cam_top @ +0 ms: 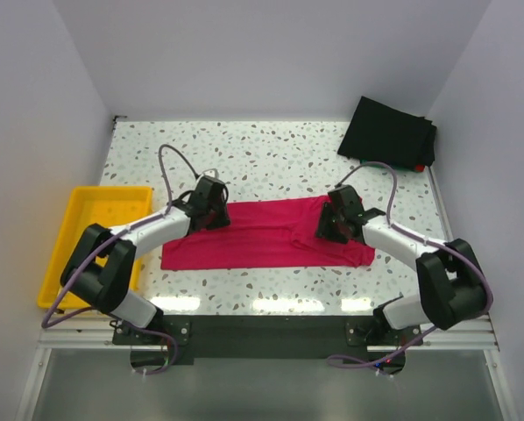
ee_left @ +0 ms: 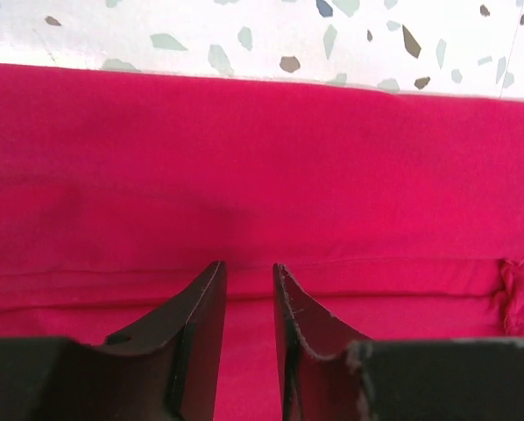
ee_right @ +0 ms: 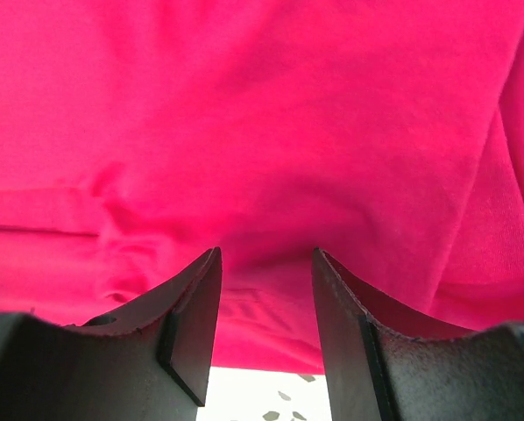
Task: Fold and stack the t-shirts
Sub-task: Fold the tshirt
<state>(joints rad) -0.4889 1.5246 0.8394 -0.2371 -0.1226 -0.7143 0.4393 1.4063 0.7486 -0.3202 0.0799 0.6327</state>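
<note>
From my remote station: the crimson-pink t-shirt (cam_top: 271,239) lies in a long, rumpled band across the middle of the speckled table (cam_top: 271,158). The left gripper (ee_left: 249,282) has its fingers a sliver apart and the right gripper (ee_right: 266,267) has them wider around bunched cloth, but I cannot tell whether either is pinching. A folded black t-shirt (cam_top: 386,133) sits at the far right.

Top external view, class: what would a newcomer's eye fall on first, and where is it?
The crimson-pink t-shirt lying across the middle of the speckled table stands out first, with the left claw and right claw down at its two ends. Next come the yellow tray at the table's left edge and the black cloth pile in the far right corner.
</note>
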